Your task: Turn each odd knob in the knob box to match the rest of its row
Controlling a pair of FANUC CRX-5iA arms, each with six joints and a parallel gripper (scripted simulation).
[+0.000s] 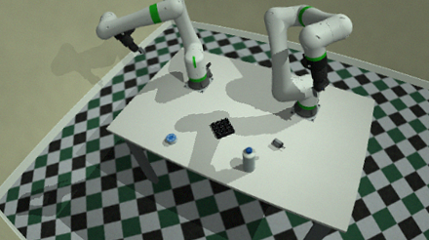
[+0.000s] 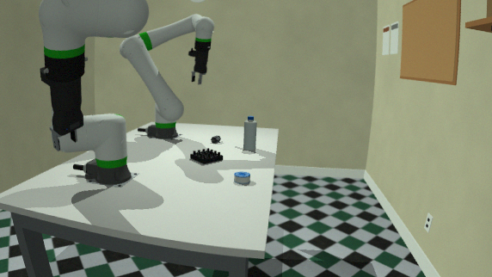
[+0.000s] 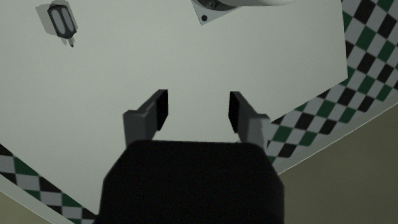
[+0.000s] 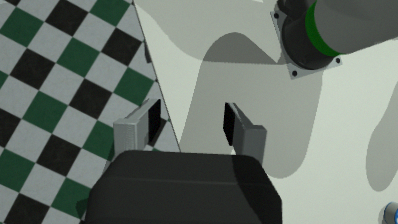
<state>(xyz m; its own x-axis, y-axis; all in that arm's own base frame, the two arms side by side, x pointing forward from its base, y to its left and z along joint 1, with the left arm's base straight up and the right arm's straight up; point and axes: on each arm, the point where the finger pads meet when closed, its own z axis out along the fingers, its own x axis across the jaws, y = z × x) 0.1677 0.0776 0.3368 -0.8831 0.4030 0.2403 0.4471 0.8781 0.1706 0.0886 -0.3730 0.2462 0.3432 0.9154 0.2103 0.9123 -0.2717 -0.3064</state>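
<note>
The left pincer (image 1: pixel 320 88) (image 2: pixel 197 79) (image 3: pixel 198 103) and right pincer (image 1: pixel 141 51) (image 2: pixel 64 138) (image 4: pixel 192 114) both hang wide open above desk height, holding and touching nothing, while the knob box (image 1: pixel 222 128) (image 2: pixel 206 157) sits on the desk (image 1: pixel 334 157) (image 2: pixel 193 211) (image 3: pixel 125 65) (image 4: pixel 345 130), well apart from either one, between the blue-topped tin (image 1: pixel 171 138) (image 2: pixel 242 178) and the bottle (image 1: pixel 248 160) (image 2: pixel 249 135).

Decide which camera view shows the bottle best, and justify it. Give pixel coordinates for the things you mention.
The exterior view: the bottle (image 1: pixel 249 161) (image 2: pixel 249 137) stands upright, seen from base to blue cap (image 1: pixel 249 151) (image 2: pixel 250 118). The top view shows it smaller, from above; neither wrist view shows it.
</note>
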